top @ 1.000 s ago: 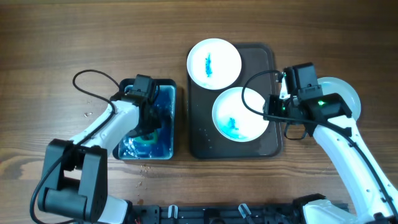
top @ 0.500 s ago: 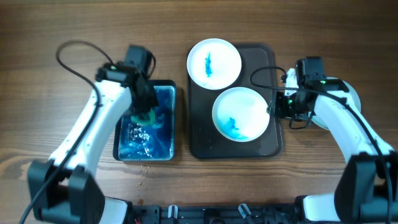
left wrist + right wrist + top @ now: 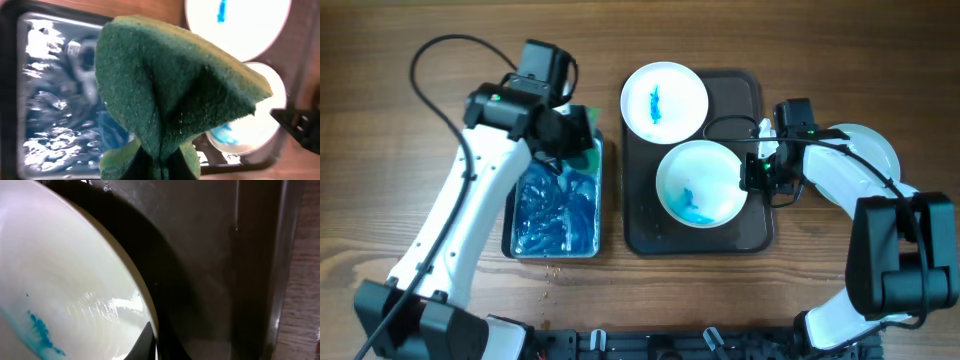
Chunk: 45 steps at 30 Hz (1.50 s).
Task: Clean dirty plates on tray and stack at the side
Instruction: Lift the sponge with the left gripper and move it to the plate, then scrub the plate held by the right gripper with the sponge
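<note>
Two white plates with blue smears sit on the dark tray (image 3: 748, 100): one (image 3: 664, 100) overhanging its far-left corner, one (image 3: 700, 183) nearer the front. My right gripper (image 3: 751, 172) is shut on the near plate's right rim; in the right wrist view the rim (image 3: 131, 282) runs between the jaws of the gripper (image 3: 156, 342). A third, plain white plate (image 3: 870, 148) lies on the table right of the tray, partly under the right arm. My left gripper (image 3: 563, 133) is shut on a folded green sponge (image 3: 584, 146) (image 3: 170, 90), held above the basin's far-right corner.
A blue basin (image 3: 555, 215) of blue soapy water stands left of the tray, also seen in the left wrist view (image 3: 50, 100). Water drops spot the wooden table (image 3: 460, 183) left of the basin. Black cables loop from both arms.
The left arm lifted the sponge out of the basin to its far-right corner. The right gripper moved left and shut on the near plate's rim, and the plate shifted slightly left.
</note>
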Each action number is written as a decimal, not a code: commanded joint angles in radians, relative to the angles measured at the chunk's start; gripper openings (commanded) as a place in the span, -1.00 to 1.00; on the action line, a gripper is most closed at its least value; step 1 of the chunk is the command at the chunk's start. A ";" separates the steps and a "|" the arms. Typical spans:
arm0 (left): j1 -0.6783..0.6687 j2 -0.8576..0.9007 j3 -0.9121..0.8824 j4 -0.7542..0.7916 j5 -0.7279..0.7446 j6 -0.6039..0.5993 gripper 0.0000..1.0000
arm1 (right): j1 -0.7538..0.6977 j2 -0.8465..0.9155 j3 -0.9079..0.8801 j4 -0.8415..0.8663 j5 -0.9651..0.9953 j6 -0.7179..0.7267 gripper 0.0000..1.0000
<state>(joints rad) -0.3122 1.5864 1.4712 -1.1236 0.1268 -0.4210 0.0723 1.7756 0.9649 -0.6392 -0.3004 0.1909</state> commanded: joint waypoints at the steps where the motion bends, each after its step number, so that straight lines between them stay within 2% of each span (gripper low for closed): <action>1: -0.069 0.074 0.000 0.059 0.096 -0.061 -0.92 | 0.003 0.034 -0.025 -0.035 0.011 0.138 -0.91; 5: -0.159 0.162 0.000 0.167 0.187 -0.117 -0.92 | 0.008 0.034 -0.025 -0.031 0.011 0.129 -0.91; 9: -0.259 0.262 0.000 0.268 0.191 -0.189 -0.92 | 0.010 0.034 -0.025 -0.034 0.007 0.070 -0.91; 14: -0.376 0.407 0.000 0.381 0.191 -0.288 -0.92 | 0.010 0.034 -0.025 -0.035 0.008 0.071 -0.91; 19: -0.417 0.527 0.000 0.447 0.178 -0.299 -0.92 | 0.010 0.034 -0.025 -0.036 0.008 0.071 -0.91; 21: -0.415 0.553 0.000 0.430 0.111 -0.281 -0.92 | 0.010 0.034 -0.025 -0.039 0.008 0.071 -0.91; 23: -0.409 0.556 0.000 0.385 -0.022 -0.251 -0.92 | 0.010 0.034 -0.025 -0.043 0.007 0.071 -0.91; 27: -0.390 0.549 0.003 0.241 -0.387 -0.180 -0.92 | 0.010 0.034 -0.025 -0.046 0.008 0.070 -0.91; 29: -0.382 0.549 0.003 0.197 -0.469 -0.146 -0.92 | 0.010 0.034 -0.025 -0.045 0.008 0.070 -0.91; 32: -0.372 0.549 0.003 0.185 -0.478 -0.117 -0.92 | 0.010 0.034 -0.025 -0.045 0.008 0.070 -0.92; 35: -0.365 0.549 0.003 0.229 -0.404 -0.117 -0.92 | 0.010 0.034 -0.025 -0.047 0.008 0.061 -0.91; 39: -0.359 0.551 0.003 0.362 -0.038 -0.121 -0.92 | 0.010 0.034 -0.025 -0.055 0.012 0.043 -0.91; 41: -0.359 0.555 0.002 0.434 0.141 -0.177 -0.92 | 0.010 0.034 -0.025 -0.056 0.012 0.043 -0.92; 45: -0.384 0.571 0.001 0.566 0.330 -0.292 -0.92 | 0.010 0.034 -0.025 -0.054 0.011 0.044 -0.92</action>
<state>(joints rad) -0.6621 2.1040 1.4837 -0.6609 0.1646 -0.6067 0.0742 1.7805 0.9596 -0.6907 -0.3504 0.2680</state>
